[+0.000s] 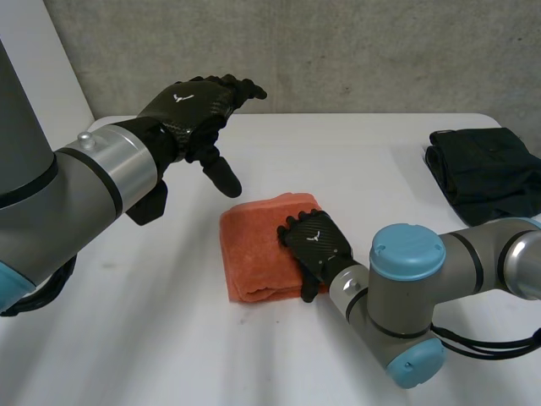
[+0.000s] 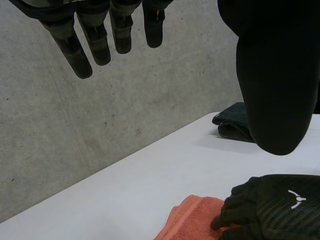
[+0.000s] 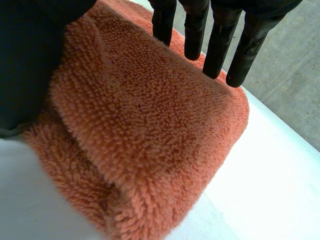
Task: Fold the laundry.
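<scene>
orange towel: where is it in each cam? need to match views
Head view: orange towel in the middle of the table, under the right hand.
Left wrist view: towel corner under the right hand's fingers.
Right wrist view: towel directly beneath the right hand's fingers.
Shared landmark: the right hand lying on the towel.

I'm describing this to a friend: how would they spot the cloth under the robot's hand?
Start at the white table: near its middle lies a folded orange towel, fluffy, with the right hand resting on it. The only other cloth is a black bundle near the table's far right edge, dark and untouched.
</scene>
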Motion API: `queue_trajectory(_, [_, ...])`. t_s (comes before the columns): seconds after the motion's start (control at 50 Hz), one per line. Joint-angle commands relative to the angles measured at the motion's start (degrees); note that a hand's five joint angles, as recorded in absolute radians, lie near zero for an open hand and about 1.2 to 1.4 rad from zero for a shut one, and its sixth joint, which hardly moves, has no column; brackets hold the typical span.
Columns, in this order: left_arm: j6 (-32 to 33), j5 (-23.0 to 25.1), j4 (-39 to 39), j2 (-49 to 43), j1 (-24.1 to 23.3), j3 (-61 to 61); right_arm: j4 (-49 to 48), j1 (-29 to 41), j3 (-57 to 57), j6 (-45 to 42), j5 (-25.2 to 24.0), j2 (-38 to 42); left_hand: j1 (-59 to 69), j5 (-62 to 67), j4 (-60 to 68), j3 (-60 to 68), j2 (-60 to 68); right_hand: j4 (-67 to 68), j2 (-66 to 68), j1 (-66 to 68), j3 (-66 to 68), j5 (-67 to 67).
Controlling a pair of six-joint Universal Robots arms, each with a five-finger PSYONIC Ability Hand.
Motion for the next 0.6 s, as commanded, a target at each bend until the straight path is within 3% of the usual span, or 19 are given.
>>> queue_trajectory(0.02, [-0.91,0.00,0.12,0.00,0.17,-0.04,0.01,0.00,-2.08,-0.09,1.01,0.88,1.56,-0.63,0.68,0.11,0.56,5.28,6.35,7.20,5.50,6.70])
queue_trajectory(0.24, [-2.41,0.00,0.21,0.17,0.44,-0.04,0.27,0.97,-4.81,-0.01,1.54,2.64,1.72,-0.46,0.85,0.27,0.73,10.48,11.56,12.40,10.71,11.90])
queue_trajectory(0.32, [-2.41,0.00,0.21,0.17,0.44,-0.04,0.27,1.05,-5.60,-0.01,1.72,2.73,1.72,-0.46,0.85,0.27,0.73,18.21,19.28,20.12,18.43,19.62])
queue_trajectory(0.44, [-2.41,0.00,0.21,0.17,0.44,-0.04,0.36,1.05,-6.65,0.08,1.63,3.26,1.72,-0.46,0.85,0.27,0.73,41.76,42.83,43.67,41.98,43.17])
queue_trajectory(0.6, [-2.50,-0.09,0.30,0.17,0.53,-0.04,0.62,1.05,-7.27,0.08,1.45,2.82,1.89,-0.29,1.02,0.44,0.90,48.34,49.41,50.25,48.56,49.75])
